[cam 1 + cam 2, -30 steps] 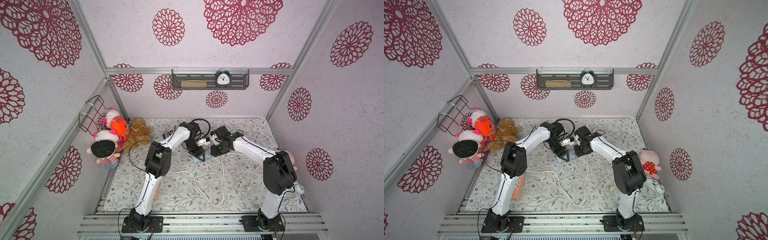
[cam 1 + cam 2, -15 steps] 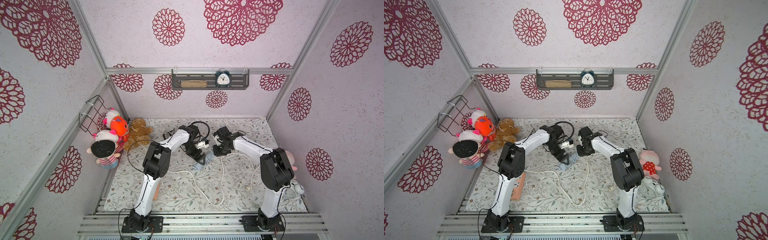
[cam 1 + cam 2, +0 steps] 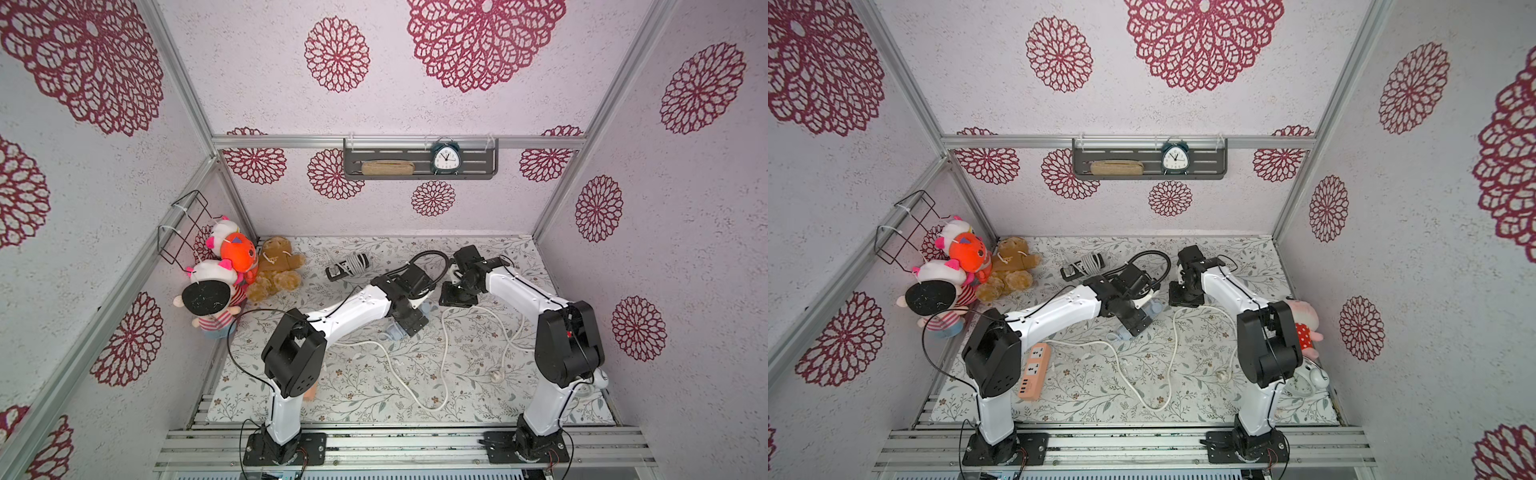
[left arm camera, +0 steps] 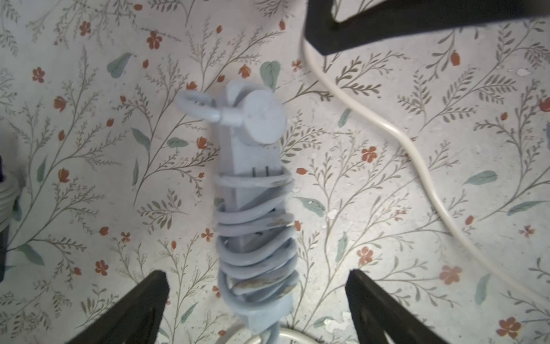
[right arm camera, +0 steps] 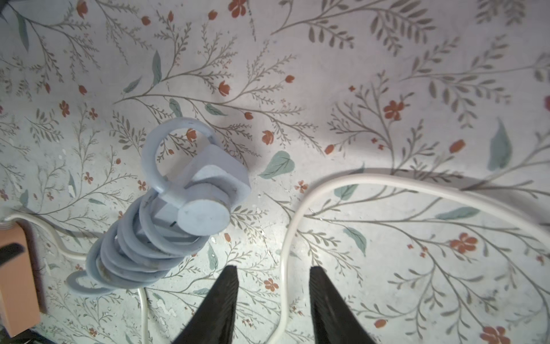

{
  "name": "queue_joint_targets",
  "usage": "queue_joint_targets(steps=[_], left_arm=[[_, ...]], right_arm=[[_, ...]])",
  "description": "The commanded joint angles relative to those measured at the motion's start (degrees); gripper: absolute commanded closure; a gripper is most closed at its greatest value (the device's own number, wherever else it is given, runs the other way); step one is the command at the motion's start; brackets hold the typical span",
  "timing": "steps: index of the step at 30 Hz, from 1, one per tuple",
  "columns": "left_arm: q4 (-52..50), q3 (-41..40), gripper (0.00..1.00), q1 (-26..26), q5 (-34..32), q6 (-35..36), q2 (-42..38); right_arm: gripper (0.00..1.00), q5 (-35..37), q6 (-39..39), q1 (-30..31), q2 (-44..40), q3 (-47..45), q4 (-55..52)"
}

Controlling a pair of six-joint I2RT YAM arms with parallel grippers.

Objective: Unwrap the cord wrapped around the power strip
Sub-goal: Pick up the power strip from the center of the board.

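Left arm (image 3: pixel 353 305): glossy white link shells dotted with small dark screws; boxy black joint housings (image 3: pixel 293 357) with a perforated side face; square black base plate (image 3: pixel 284 449) at the front edge of the bench (image 3: pixel 353 395). A thin black cable (image 3: pixel 228 345) hangs in a loose loop beside the links, and a thicker black hose (image 3: pixel 430 252) arcs at the wrist. Right arm (image 3: pixel 519 291): matching white shells and black housings, a small red mark (image 3: pixel 567 333) on the elbow housing, and a second base plate (image 3: pixel 525 446). Left gripper (image 4: pixel 256 273) and right gripper (image 5: pixel 273 268): paired matte black fingers (image 4: pixel 128 309) tapering to blunt tips.
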Motion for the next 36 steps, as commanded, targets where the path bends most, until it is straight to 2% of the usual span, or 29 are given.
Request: queue_joint_targets(steps=[1, 8, 21, 34, 35, 36], left_arm=[[-1.37, 4.91, 0.03, 1.27, -5.41, -3.25, 5.52], [2.15, 2.62, 0.03, 0.35, -12.54, -7.16, 7.68], [0.13, -2.28, 0.03, -3.00, -12.18, -12.41, 5.68], [2.32, -5.39, 0.02, -2.50, -11.70, -12.00, 6.98], [2.44, -5.25, 0.00, -2.40, -11.52, -11.87, 7.26], [2.52, -5.15, 0.05, -2.23, -11.27, -11.75, 7.54]], right_arm=[[0.54, -1.04, 0.46, -1.31, -4.26, -1.42, -1.59], [0.51, -1.25, -0.02, -5.40, -8.77, -5.29, -1.02], [0.49, -1.29, -1.20, -6.52, -8.74, -5.67, -1.04], [0.48, -1.20, -1.04, -6.43, -9.22, -6.51, -0.55], [0.48, -1.46, -1.06, -6.43, -9.22, -6.62, -0.35], [0.48, -1.89, -1.30, -6.35, -9.35, -6.77, -0.07]])
